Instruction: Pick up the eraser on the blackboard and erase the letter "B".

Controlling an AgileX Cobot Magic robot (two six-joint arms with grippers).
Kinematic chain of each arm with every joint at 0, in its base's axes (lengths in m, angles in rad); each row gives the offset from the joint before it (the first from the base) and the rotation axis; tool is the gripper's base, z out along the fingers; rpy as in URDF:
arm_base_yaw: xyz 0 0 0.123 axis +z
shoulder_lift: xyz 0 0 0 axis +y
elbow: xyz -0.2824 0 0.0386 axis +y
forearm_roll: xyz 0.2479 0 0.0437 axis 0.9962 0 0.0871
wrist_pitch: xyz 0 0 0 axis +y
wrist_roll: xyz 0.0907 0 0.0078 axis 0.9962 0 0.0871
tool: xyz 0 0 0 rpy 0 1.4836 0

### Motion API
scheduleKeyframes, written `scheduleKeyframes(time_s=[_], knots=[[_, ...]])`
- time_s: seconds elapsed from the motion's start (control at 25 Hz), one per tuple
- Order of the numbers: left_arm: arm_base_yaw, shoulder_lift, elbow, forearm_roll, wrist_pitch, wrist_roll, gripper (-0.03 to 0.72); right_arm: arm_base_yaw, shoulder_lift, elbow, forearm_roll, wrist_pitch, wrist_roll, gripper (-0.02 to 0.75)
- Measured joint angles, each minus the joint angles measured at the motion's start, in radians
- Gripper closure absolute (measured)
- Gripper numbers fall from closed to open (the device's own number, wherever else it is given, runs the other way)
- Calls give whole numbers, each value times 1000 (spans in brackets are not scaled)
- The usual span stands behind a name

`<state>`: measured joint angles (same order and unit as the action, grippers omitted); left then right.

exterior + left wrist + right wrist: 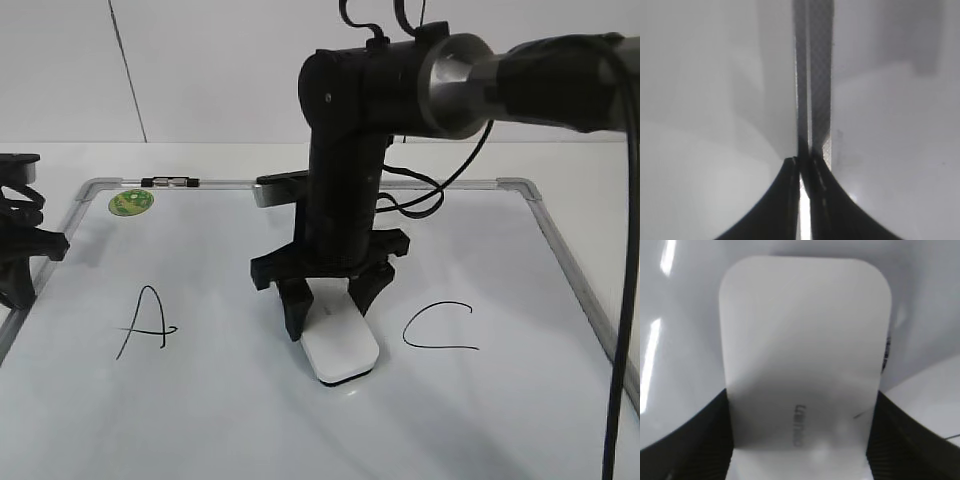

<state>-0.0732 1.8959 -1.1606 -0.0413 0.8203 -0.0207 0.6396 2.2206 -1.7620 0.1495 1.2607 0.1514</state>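
Observation:
The eraser (340, 348) is a white rounded block with small grey print, lying flat on the blackboard (520, 400) between the black "A" (145, 322) and "C" (438, 328). My right gripper (330, 318) points down and is shut on the eraser, one black finger on each long side. In the right wrist view the eraser (805, 355) fills the frame between the fingers (800, 440). No letter "B" shows; only a short dark mark (886, 352) sits at the eraser's right edge. My left gripper (20, 250) rests at the board's left edge, its jaws (802, 167) together and empty.
A round green sticker (131, 202) is at the board's far left corner. A small black-and-clear marker (170, 182) lies on the top frame. The right arm's cables (620, 300) hang down at the right side of the board.

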Motion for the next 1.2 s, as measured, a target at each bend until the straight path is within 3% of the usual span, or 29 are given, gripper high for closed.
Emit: scheduleKeyframes(time_s=[0.4, 0.68, 1.2], knots=[[0, 0, -2, 0, 2, 0, 673, -125, 2, 0, 139, -3, -2, 204], [0, 0, -2, -2, 4, 0, 673, -187, 2, -2, 49, -12, 36, 204], [0, 0, -2, -2, 8, 0, 673, -143, 8, -40, 25, 4, 44, 204]])
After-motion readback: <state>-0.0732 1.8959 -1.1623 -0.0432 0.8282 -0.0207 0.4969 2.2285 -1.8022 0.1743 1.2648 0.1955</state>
